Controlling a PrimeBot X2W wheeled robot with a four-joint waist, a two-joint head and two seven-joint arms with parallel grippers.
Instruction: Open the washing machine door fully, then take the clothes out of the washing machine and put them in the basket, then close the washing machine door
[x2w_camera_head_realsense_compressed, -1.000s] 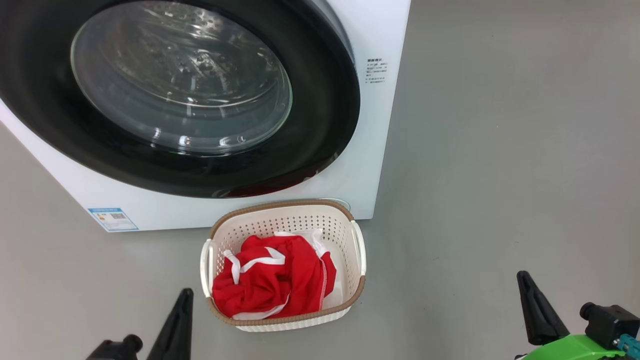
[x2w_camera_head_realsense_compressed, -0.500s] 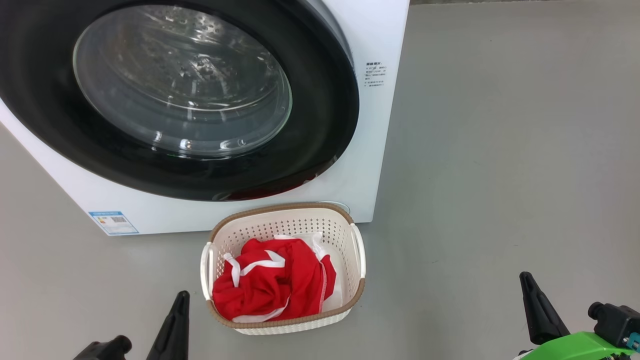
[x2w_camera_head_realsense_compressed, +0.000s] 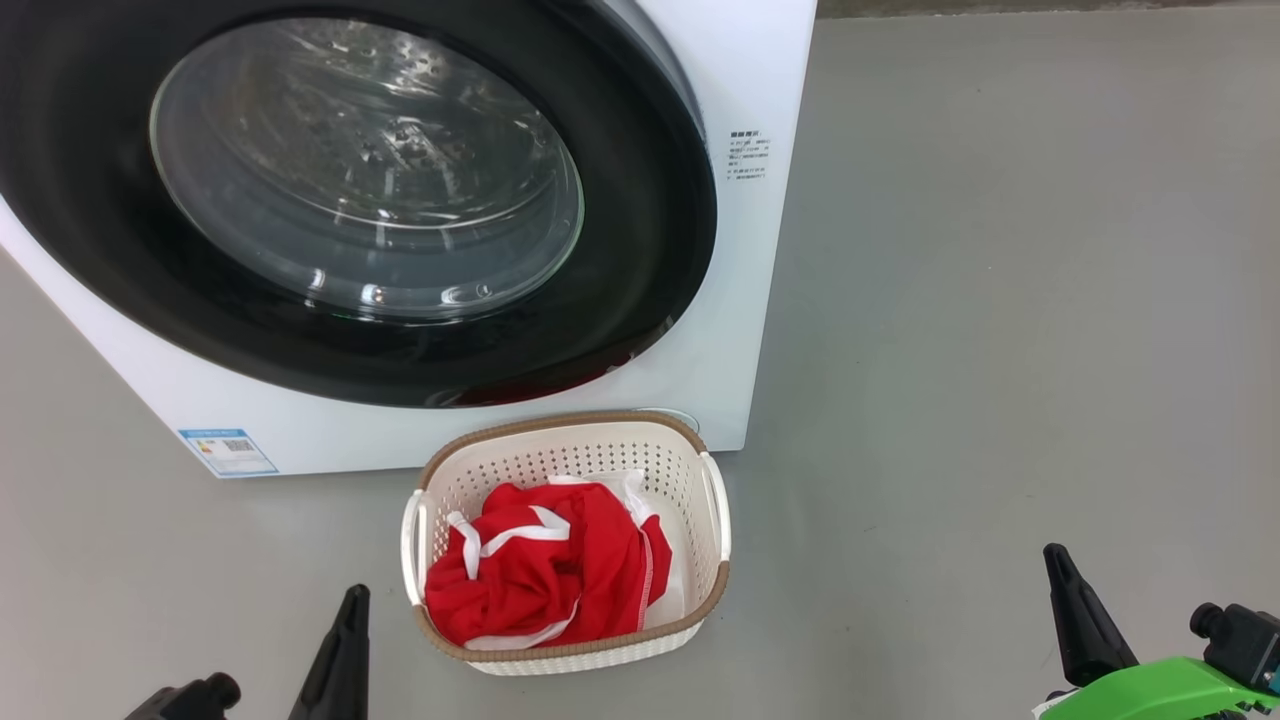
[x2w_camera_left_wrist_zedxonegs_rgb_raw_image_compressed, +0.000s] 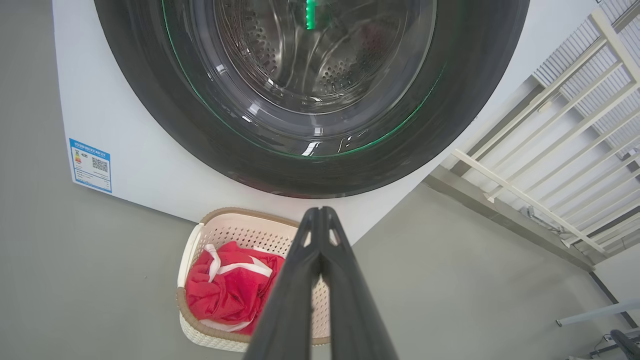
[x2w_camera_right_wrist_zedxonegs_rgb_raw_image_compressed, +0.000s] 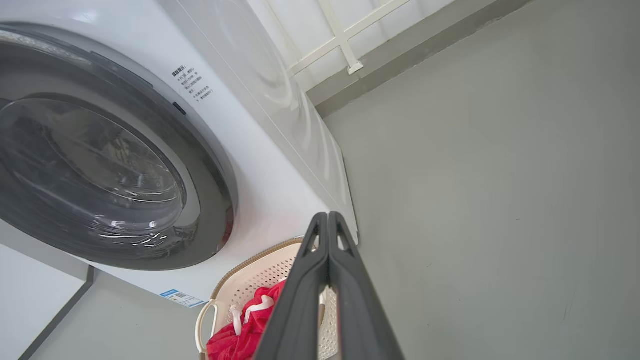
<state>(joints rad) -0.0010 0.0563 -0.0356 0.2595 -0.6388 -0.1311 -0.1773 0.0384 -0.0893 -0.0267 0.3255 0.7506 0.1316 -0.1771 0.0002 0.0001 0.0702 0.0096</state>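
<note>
Head view: clothes (x2w_camera_head_realsense_compressed: 540, 580) lie in the basket (x2w_camera_head_realsense_compressed: 560, 425), door (x2w_camera_head_realsense_compressed: 650, 250) looks closed; left end effector (x2w_camera_head_realsense_compressed: 352, 610) and right end effector (x2w_camera_head_realsense_compressed: 1058, 570) are pinched together, empty; probably only backing away is needed.

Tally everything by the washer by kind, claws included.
washing machine: 1
washing machine door: 1
basket: 1
heap of red clothes: 1
claws: 2 (left claw, right claw, both shut)
Total: 6
</note>
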